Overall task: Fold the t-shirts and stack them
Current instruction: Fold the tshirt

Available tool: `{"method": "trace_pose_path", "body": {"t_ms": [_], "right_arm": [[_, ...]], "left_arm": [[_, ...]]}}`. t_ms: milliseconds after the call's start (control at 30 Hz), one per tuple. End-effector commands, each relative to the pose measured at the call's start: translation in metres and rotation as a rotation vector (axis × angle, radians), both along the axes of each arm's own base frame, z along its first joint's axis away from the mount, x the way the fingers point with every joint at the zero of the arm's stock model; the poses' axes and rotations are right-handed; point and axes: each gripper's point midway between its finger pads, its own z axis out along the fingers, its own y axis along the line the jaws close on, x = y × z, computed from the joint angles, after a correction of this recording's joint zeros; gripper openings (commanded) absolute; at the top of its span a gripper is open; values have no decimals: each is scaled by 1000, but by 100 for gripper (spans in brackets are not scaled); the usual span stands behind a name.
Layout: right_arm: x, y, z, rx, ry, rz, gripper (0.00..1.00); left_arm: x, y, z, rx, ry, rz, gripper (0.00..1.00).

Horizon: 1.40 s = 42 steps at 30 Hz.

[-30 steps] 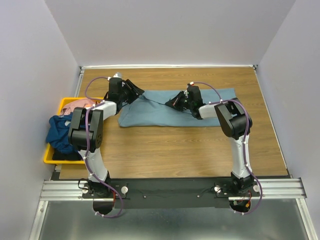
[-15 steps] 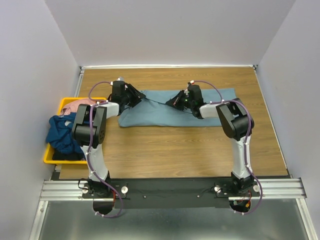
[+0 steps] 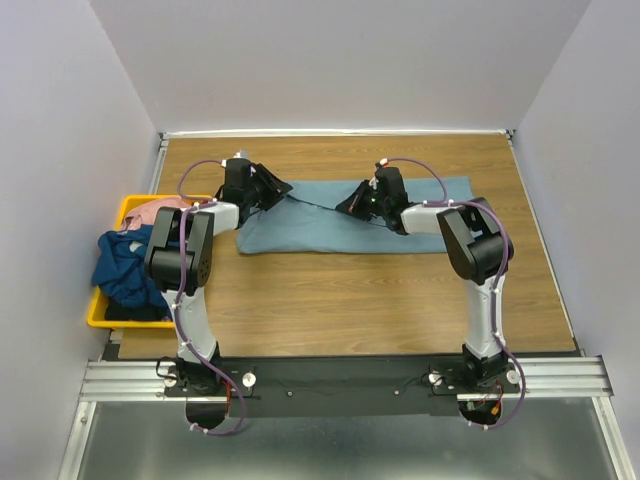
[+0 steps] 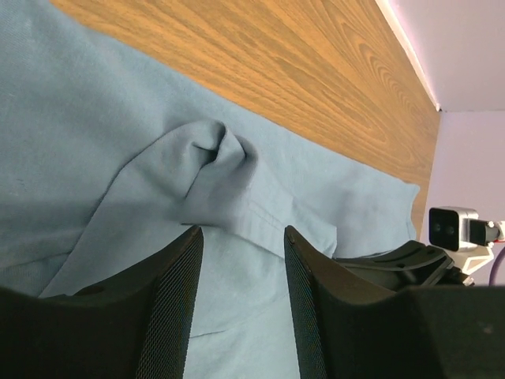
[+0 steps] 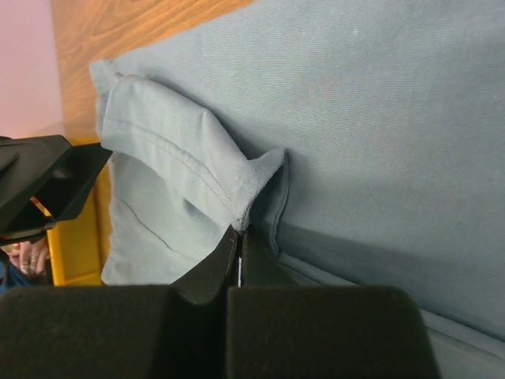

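The light blue-grey t-shirt (image 3: pixel 320 235) lies spread across the back of the table, folded into a long strip. My left gripper (image 3: pixel 281 190) is open over its left end, and its fingertips (image 4: pixel 194 234) straddle flat cloth just short of a bunched sleeve fold (image 4: pixel 217 162). My right gripper (image 3: pixel 346 207) is shut on a hemmed fold of the same shirt (image 5: pixel 379 118), pinched at the fingertips (image 5: pixel 239 230) and lifted slightly. The navy t-shirt (image 3: pixel 120 265) and the pink patterned one (image 3: pixel 158 209) lie in the bin.
A yellow plastic bin (image 3: pixel 96 312) stands off the table's left edge beside the left arm; the navy cloth hangs over its rim. The bin also shows in the right wrist view (image 5: pixel 79 245). Grey walls enclose the table at left, back and right.
Both grippers have shifted slightly along the shirt's top edge. The right has stayed shut on the fold, and the ridge of cloth between them is pulled a little tauter.
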Motion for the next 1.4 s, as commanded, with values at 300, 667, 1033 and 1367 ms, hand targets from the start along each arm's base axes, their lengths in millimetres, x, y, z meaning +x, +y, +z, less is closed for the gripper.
{"method": "trace_pose_path", "body": {"t_ms": [300,667,1033,1367], "right_arm": [[5,-5,8,-85,-45,4,1],[5,-4,4,-83,-34,8,1],[5,-2,5,-77,-35,14,1],[5,-1,5,-75,-33,15,1]], "left_arm": [[8,0,-13,-7,48,42,54],[12,13,-20,82,88,88,52],[10,6,-31,97,130,80,44],[15,9,-29,147,126,84,19]]}}
